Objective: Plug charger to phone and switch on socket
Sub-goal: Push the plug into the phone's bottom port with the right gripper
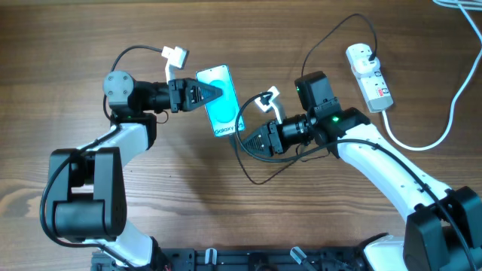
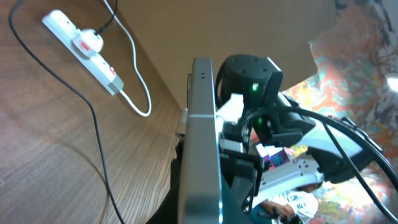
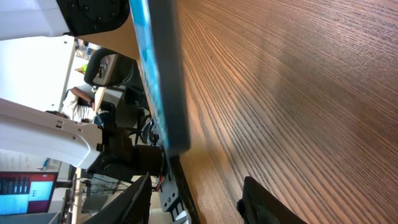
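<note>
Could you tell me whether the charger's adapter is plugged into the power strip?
Plugged in: the white adapter sits flush against the power strip, seen in both the overhead and left wrist views.

Overhead looks straight down; both wrist views face the phone edge-on, close.

surface: brown wood-grain table | beyond edge: colourful patterned backdrop | light: even

Left jaws clamped, right jaws parted
</note>
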Robot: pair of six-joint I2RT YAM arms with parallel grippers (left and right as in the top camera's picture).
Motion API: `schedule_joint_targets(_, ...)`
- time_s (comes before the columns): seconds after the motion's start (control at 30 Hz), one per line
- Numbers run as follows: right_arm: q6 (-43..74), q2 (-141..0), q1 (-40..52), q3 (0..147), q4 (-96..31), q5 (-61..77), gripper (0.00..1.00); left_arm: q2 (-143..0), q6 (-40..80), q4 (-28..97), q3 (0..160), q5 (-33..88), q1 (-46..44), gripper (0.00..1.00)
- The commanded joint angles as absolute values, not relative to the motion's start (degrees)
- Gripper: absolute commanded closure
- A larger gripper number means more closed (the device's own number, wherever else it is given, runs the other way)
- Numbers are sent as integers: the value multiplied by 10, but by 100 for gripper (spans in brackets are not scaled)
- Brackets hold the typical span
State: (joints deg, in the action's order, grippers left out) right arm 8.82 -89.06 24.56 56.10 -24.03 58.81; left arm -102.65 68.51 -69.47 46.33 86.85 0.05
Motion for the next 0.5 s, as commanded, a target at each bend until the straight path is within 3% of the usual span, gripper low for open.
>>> schedule_joint_targets(0.0, 76, -897, 246, 573, -234, 583, 53, -1013, 695, -696, 461, 814, -4, 96)
schedule_joint_targets(0.17, 77, -897, 246, 573, -229, 583, 62, -1013, 695, -696, 461, 786, -21, 96)
schedule_joint_targets(0.37, 77, -897, 246, 573, -217, 582, 83, -1013, 695, -696, 461, 812, -33, 96)
schedule_joint_targets(0.43, 77, -897, 246, 573, -216, 582, 95, -1013, 695, -696, 461, 842, -32, 96)
schedule_joint_targets(0.47, 77, -897, 246, 573, -216, 582, 96, -1013, 695, -696, 461, 854, -32, 96)
